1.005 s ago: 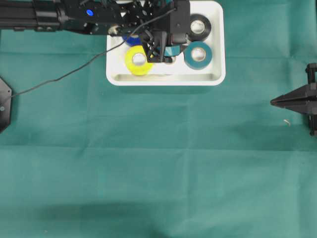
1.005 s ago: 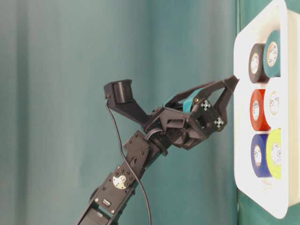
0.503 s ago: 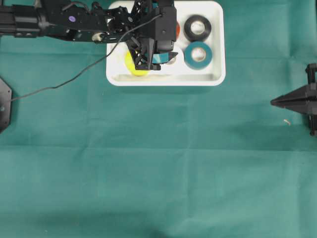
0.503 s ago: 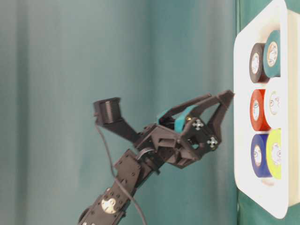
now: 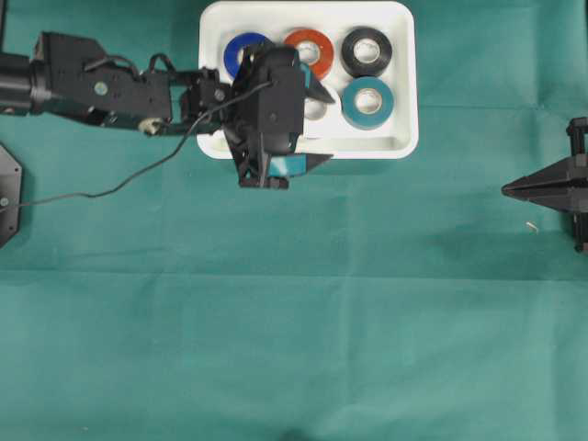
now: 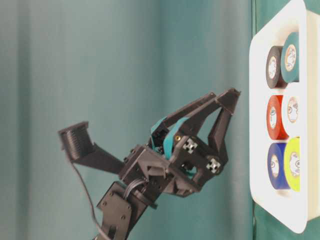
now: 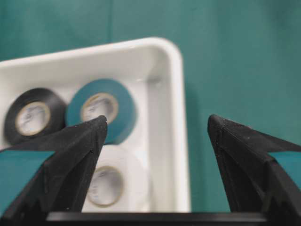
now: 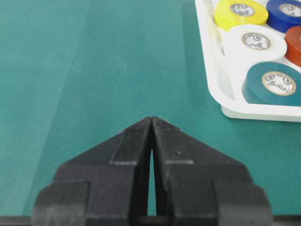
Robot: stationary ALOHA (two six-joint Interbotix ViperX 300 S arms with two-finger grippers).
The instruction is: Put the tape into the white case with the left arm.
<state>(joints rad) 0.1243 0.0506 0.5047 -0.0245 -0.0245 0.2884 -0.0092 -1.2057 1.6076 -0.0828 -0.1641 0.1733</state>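
Hanging over the white case (image 5: pixel 404 83), the left claw (image 5: pixel 312 124) hides the yellow roll (image 6: pixel 293 164).

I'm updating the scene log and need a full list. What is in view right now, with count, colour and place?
white case: one, white, top centre of the cloth in the overhead view.
tape rolls: six, all in the case; blue, red and black along the far row; teal, white and yellow along the near row.
cloth: one, green, covering the table.
left claw: one, black with teal pads, open and holding nothing, raised over the case's near edge.
right claw: one, plain black, shut, at the right edge of the cloth, away from the case.
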